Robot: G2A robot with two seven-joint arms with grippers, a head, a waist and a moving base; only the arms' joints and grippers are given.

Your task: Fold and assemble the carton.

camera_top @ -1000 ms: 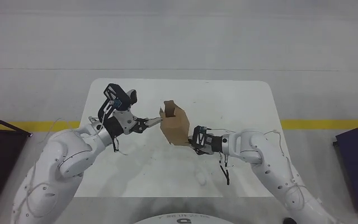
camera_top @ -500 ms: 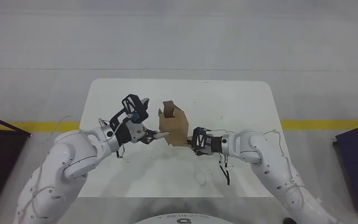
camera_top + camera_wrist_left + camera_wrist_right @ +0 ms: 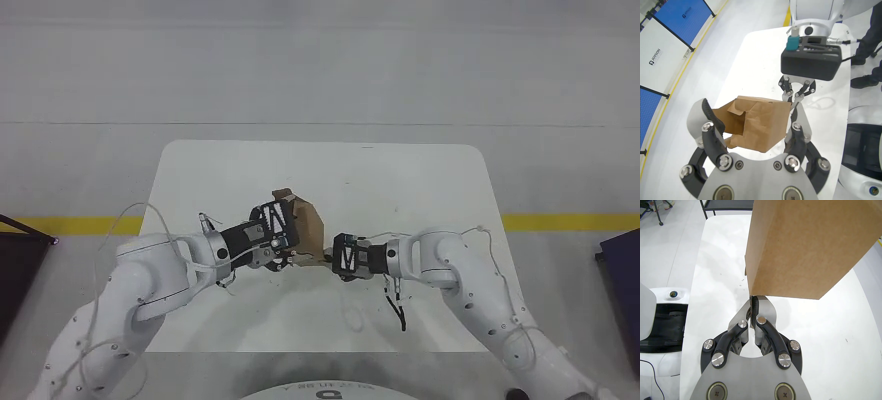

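Carton (image 3: 761,125) of thin brown cardboard, half formed with an end flap loose, is held up over the middle of the white table (image 3: 400,180). It looks light, stiff along its panels yet easily creased, so folds and edges are the safer places to hold. The right hand (image 3: 753,306) is clamped on a bottom edge strip. The left hand (image 3: 750,108) is spread wide, one finger either side of it, not pinching.

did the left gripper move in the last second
Yes: the left gripper went toward the table's middle and near edge, now around the carton.
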